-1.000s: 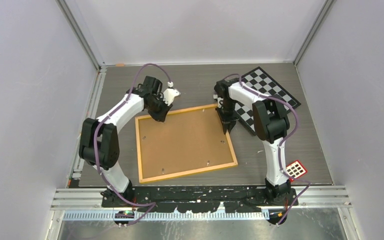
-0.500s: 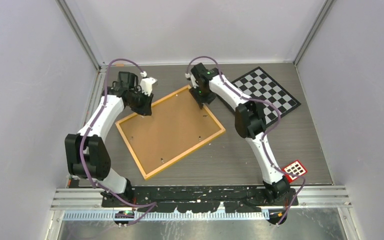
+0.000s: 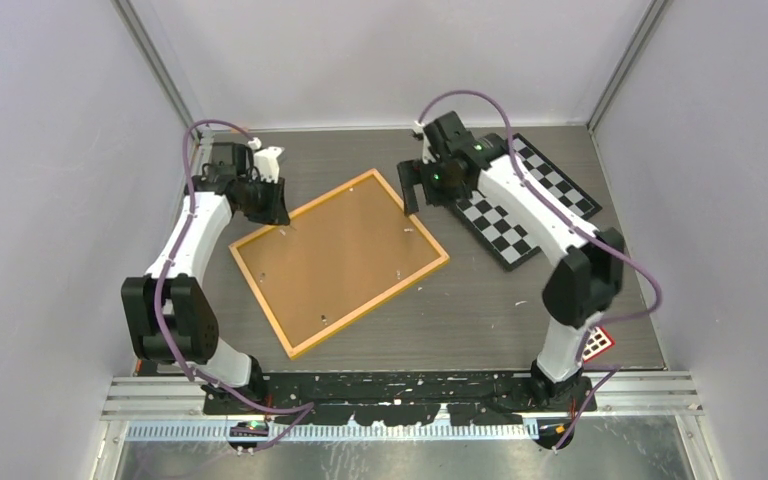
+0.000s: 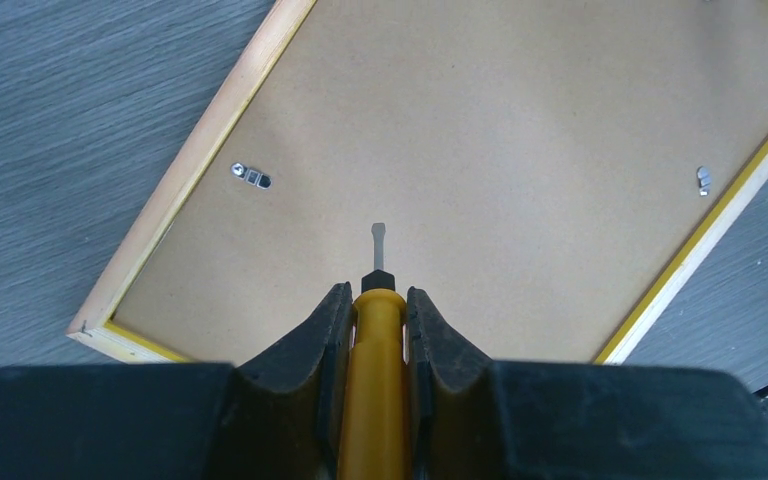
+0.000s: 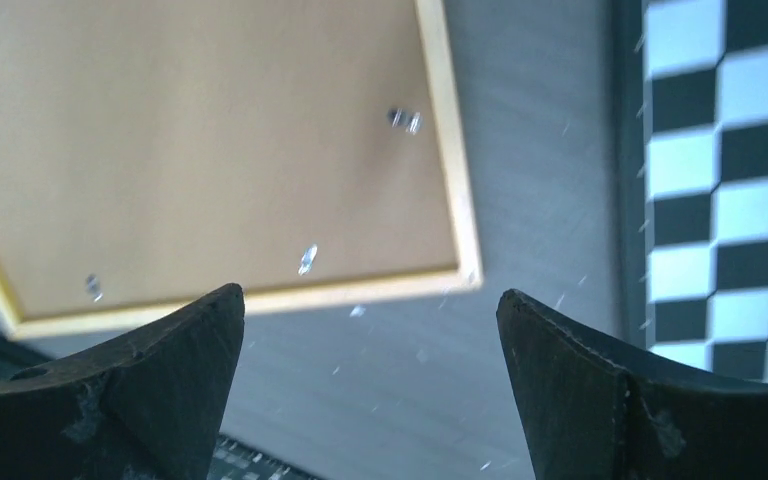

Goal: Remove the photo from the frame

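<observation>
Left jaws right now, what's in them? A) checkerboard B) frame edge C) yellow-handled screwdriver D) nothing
C: the left wrist view shows the left gripper with its jaws shut on a yellow-handled screwdriver, its flat tip over the back of the frame.

The frame (image 3: 370,309) has a yellow-orange border around a plain brown, cork-like backing board (image 3: 340,255) dotted with small silver clips (image 4: 252,177); the table (image 3: 480,310) is grey with a wood-grain pattern, and the checkerboard (image 3: 498,228) is black-and-white squares. The left hand (image 4: 374,298) has black fingers around a screwdriver (image 4: 375,370) with a yellow handle, black collar and silver tip, and the right hand (image 5: 370,320) is black too. The left arm (image 3: 195,225) and right arm (image 3: 535,205) are white with black joints and purple cables, and a red tag (image 3: 598,342) bears white squares.
</observation>
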`<action>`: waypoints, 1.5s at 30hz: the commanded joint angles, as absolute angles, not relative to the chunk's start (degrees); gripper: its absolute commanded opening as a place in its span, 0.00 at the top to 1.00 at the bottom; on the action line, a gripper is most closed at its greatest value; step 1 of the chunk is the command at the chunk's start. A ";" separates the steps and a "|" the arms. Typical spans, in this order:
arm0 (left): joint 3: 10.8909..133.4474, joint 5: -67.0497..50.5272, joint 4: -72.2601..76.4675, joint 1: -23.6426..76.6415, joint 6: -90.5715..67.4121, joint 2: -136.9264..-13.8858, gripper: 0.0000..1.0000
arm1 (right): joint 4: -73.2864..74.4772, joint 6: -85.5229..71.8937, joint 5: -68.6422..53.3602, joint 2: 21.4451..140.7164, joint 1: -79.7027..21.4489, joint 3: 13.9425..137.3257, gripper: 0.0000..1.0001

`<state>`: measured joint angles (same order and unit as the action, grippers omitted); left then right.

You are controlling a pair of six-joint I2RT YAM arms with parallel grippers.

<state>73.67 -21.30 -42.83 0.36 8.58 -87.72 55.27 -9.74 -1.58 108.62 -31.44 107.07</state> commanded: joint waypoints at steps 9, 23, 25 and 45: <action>72.29 -22.06 -41.29 0.26 6.59 -82.99 1.00 | 52.15 -20.65 -15.08 103.47 -30.63 80.97 0.03; 70.08 -21.91 -40.54 -1.45 6.53 -81.01 1.00 | 43.29 -22.49 -11.83 116.90 -30.40 90.13 0.03; 70.05 -21.97 -40.56 -1.51 6.51 -80.85 1.00 | 42.48 -22.40 -10.59 119.91 -29.71 94.55 0.03; 71.64 -21.25 -41.56 -2.02 6.15 -80.62 1.00 | 38.24 -27.38 4.75 119.03 -37.28 98.99 0.00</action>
